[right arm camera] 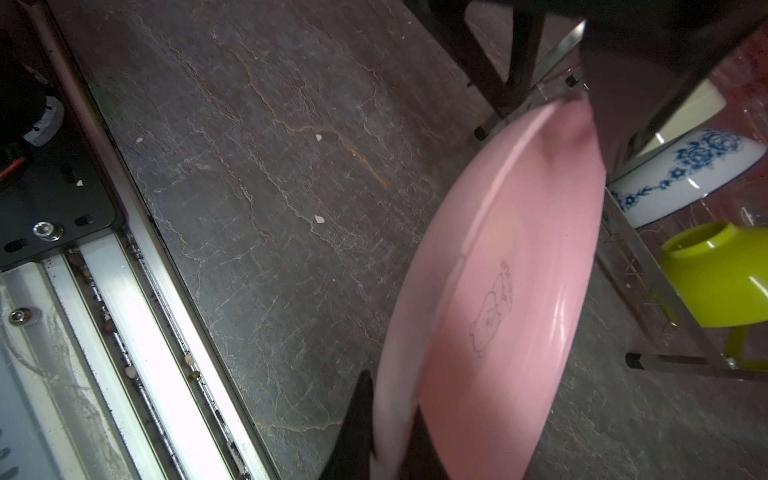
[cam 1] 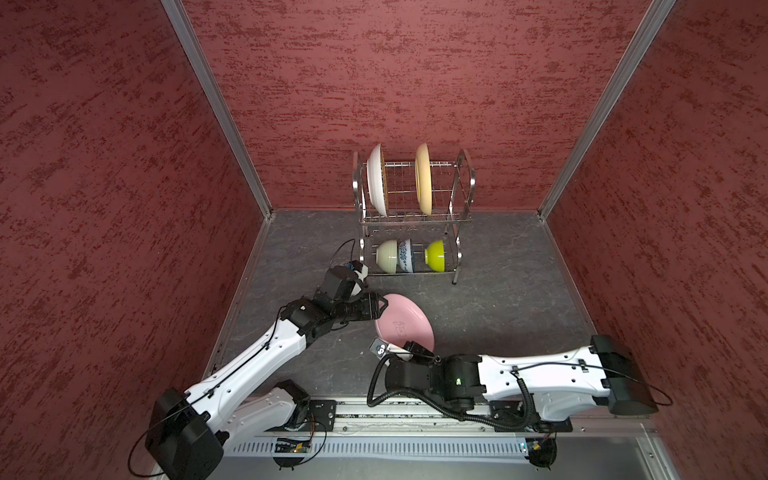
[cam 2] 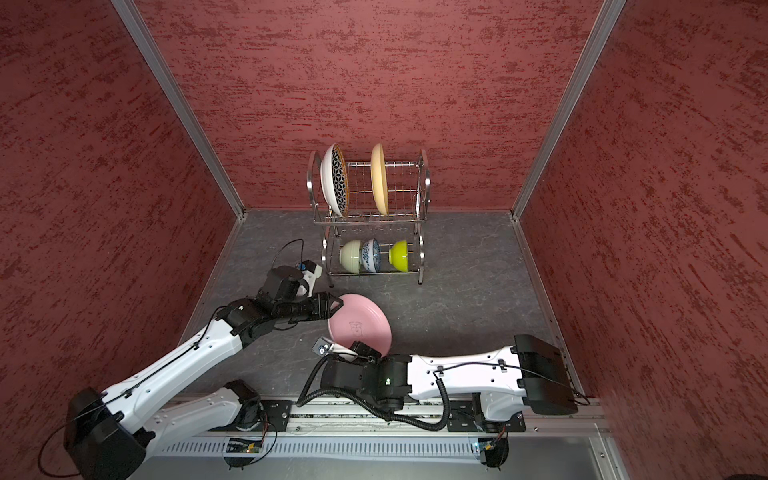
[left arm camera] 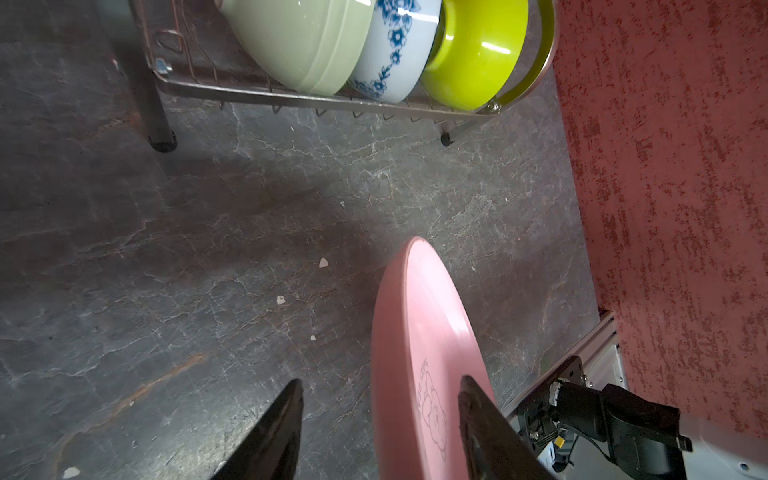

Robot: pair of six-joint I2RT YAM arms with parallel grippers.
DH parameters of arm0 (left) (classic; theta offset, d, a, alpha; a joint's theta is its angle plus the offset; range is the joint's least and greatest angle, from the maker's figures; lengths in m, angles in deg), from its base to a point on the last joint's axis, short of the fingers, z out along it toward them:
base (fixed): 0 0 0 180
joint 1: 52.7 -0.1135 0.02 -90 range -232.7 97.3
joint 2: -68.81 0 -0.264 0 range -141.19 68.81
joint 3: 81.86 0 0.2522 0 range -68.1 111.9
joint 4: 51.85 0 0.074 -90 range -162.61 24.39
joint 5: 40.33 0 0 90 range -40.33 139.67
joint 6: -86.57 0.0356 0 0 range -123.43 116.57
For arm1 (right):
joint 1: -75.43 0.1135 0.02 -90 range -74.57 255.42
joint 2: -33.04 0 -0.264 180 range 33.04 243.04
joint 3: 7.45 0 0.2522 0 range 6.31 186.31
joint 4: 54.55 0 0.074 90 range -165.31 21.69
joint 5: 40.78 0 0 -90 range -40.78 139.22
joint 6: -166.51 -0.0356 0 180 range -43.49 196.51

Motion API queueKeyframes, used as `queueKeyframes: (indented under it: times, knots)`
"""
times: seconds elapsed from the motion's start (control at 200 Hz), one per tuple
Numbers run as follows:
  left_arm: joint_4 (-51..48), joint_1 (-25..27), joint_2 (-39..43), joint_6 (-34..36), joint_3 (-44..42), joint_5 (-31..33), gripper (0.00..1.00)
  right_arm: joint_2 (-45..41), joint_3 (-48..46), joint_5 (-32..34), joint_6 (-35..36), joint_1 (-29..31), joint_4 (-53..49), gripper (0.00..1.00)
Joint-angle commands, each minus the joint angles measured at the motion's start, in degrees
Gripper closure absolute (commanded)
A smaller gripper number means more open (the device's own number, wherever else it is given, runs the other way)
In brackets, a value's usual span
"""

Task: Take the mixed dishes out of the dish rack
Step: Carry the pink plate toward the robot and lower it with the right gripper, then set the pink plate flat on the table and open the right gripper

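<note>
Right gripper (right arm camera: 390, 399) pinches the near rim of the smooth, round pink plate (cam 1: 405, 322), held tilted above the veined grey stone-look floor (cam 1: 498, 299); left gripper (left arm camera: 380, 380) straddles its far-left rim, jaws apart. Shiny wire dish rack (cam 1: 460, 178) stands far, by mottled red walls (cam 1: 415, 83).

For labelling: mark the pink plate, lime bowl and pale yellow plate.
pink plate (cam 1: 405, 322), in a top view, face centre.
lime bowl (cam 1: 436, 254), in a top view, outer wall.
pale yellow plate (cam 1: 424, 178), in a top view, broad side.
</note>
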Motion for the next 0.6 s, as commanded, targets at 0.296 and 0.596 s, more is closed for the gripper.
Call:
queueKeyframes:
  times: [0.296,0.596]
  knots:
    - [1.3,2.08,-5.85,0.54,1.37,-2.29,0.8,-1.07,1.22,8.15,0.0,0.73,-0.72,1.0]
    - [0.49,5.22,-10.57,1.63,4.22,-1.51,0.94,-5.57,-2.37,9.41,0.45,0.74,2.66,0.72]
